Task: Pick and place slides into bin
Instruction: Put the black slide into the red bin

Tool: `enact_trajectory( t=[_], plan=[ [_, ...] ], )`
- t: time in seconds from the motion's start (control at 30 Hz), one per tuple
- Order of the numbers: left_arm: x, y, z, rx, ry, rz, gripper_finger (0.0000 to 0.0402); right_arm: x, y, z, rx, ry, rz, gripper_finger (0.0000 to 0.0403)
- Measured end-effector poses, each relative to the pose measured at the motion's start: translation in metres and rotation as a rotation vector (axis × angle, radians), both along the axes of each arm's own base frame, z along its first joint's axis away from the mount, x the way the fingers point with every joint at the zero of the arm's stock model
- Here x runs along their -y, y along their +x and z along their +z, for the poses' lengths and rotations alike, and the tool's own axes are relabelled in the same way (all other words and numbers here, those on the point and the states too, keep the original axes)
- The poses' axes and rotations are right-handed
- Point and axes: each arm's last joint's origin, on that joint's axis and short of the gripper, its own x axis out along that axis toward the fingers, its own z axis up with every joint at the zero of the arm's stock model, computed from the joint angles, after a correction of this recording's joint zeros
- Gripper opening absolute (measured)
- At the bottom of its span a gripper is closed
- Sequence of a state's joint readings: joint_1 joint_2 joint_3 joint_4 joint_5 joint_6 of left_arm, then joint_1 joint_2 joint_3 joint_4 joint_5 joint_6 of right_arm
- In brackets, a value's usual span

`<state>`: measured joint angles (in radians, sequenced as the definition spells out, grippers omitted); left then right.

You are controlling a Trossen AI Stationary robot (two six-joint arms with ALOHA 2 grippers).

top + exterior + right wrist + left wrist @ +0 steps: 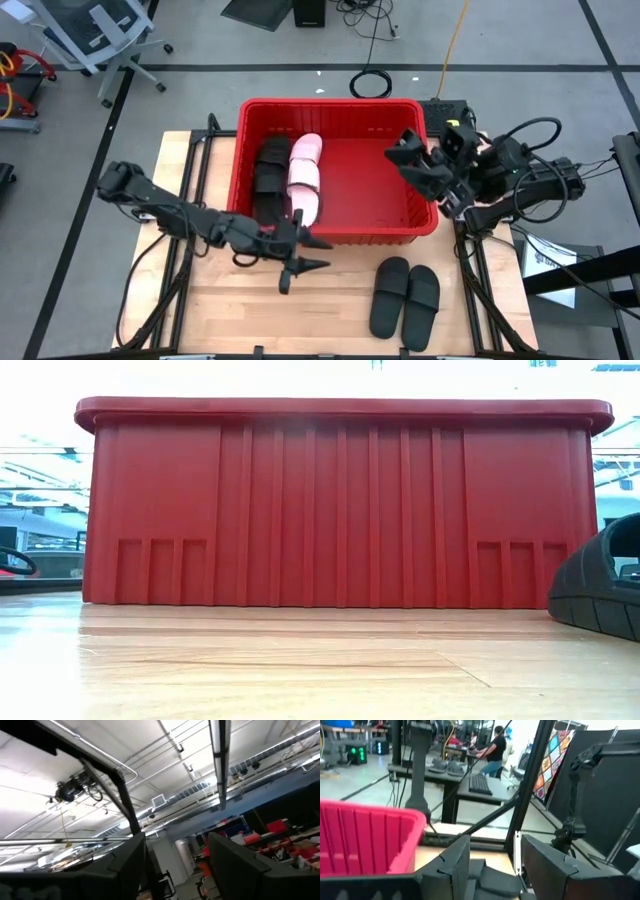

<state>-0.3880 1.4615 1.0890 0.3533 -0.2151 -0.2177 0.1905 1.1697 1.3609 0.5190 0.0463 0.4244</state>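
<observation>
partly done: black and pink slides (290, 175) already inside the red bin (420, 232). two black slides (405, 296) left on the surface (330, 320) just in front. left hand (300, 252) empty, fingers apart, near bin's front. right hand (410, 160) over bin's right edge, fingers apart, holding nothing.

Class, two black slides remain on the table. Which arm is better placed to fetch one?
Probably left: its open claw is up in the air near the black slides. The right claw hangs over the bin.
</observation>
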Motion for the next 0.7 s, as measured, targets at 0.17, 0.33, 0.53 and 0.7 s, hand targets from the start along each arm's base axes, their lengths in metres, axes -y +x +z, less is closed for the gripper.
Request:
enact_trajectory(
  t=[0.17,0.33,0.53,0.7],
  plan=[
    [0.012,0.013,-0.009,-0.053,-0.003,-0.015,0.0173,-0.008,-0.002,0.0,0.001,-0.011,0.026,0.0206],
    [0.03,0.041,0.001,-0.107,0.08,-0.066,0.0172,-0.017,0.0,-0.002,-0.007,-0.014,0.058,0.0206],
    [0.046,0.077,-0.001,-0.18,0.202,-0.067,0.0173,-0.026,0.001,-0.004,-0.015,-0.016,0.092,0.0206],
    [0.054,0.097,-0.024,-0.251,0.25,-0.05,0.0172,-0.033,-0.001,-0.004,-0.011,-0.015,0.125,0.0206]
  ],
)
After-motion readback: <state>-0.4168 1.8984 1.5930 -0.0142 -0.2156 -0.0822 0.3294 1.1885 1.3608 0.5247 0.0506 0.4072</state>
